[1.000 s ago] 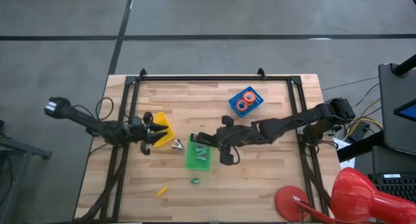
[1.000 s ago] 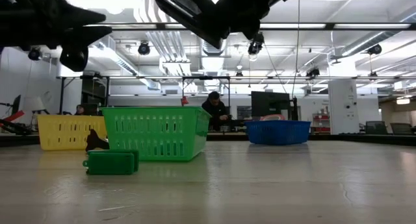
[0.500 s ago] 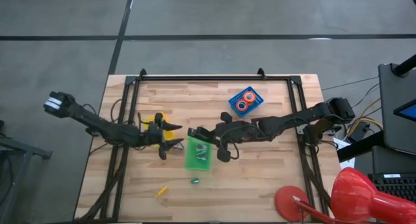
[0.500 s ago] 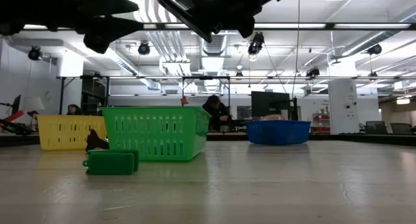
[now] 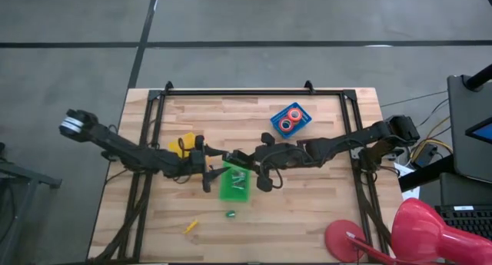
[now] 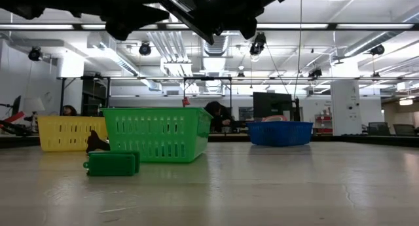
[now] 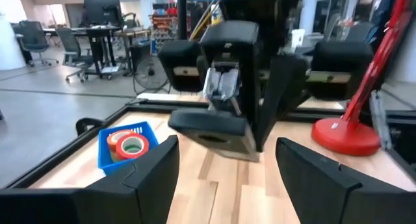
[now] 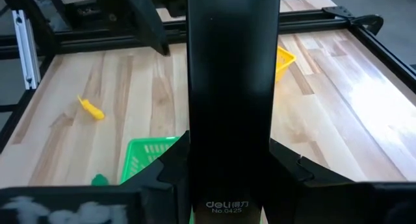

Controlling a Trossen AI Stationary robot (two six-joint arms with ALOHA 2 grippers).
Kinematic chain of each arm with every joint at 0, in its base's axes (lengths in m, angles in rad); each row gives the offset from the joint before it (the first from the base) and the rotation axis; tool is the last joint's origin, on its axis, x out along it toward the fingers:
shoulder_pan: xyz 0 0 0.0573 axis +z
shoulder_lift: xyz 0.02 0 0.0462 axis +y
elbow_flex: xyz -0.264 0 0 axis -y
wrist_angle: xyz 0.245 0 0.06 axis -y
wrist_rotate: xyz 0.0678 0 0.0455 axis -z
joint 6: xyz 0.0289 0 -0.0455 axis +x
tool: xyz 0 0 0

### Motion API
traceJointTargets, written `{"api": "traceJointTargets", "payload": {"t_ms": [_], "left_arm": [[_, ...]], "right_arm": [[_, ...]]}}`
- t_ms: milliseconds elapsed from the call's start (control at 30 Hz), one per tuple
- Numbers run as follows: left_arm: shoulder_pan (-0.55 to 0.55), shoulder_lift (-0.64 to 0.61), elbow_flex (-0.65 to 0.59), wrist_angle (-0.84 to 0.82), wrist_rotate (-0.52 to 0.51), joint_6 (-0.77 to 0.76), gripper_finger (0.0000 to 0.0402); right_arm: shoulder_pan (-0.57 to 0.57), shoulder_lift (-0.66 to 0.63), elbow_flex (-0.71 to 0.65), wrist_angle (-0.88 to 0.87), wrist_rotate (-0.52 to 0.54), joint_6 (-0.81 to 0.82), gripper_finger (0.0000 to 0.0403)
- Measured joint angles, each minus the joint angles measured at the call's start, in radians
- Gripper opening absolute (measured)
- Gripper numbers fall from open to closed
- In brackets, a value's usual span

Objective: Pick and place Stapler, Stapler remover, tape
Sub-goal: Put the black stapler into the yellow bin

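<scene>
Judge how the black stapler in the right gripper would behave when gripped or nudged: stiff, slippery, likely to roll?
The stapler looks like a rigid, straight bar, so it probably won't flex in the right gripper. Its glossy black face may be somewhat slippery. Being long and flat-sided, it should slide or pivot rather than roll. The open left gripper faces it.

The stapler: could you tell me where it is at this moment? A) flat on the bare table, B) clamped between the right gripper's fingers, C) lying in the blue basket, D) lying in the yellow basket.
B: in the right wrist view the black stapler stands between the right gripper fingers, and the left wrist view shows it held there too.
</scene>
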Motion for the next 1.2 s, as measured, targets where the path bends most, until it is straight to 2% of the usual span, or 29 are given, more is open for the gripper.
{"api": "traceJointTargets", "payload": {"t_ms": [200, 433, 1067, 1200], "left_arm": [[0.008, 0.054, 0.039, 0.004, 0.000, 0.001, 0.0257], [0.011, 0.060, 0.036, 0.008, 0.004, 0.007, 0.0246], [0.015, 0.058, 0.033, 0.018, 0.029, 0.014, 0.0043], [0.014, 0.058, 0.033, 0.021, 0.035, 0.011, 0.0025]], "right_arm": [[0.000, 0.000, -0.004, 0.002, -0.002, 0.000, 0.0121], [0.000, 0.000, -0.007, 0.003, -0.003, -0.001, 0.0126], [-0.001, -0.002, -0.019, 0.003, -0.007, 0.009, 0.0131], [-0.001, -0.002, -0.020, 0.006, -0.016, 0.001, 0.0117]]}}
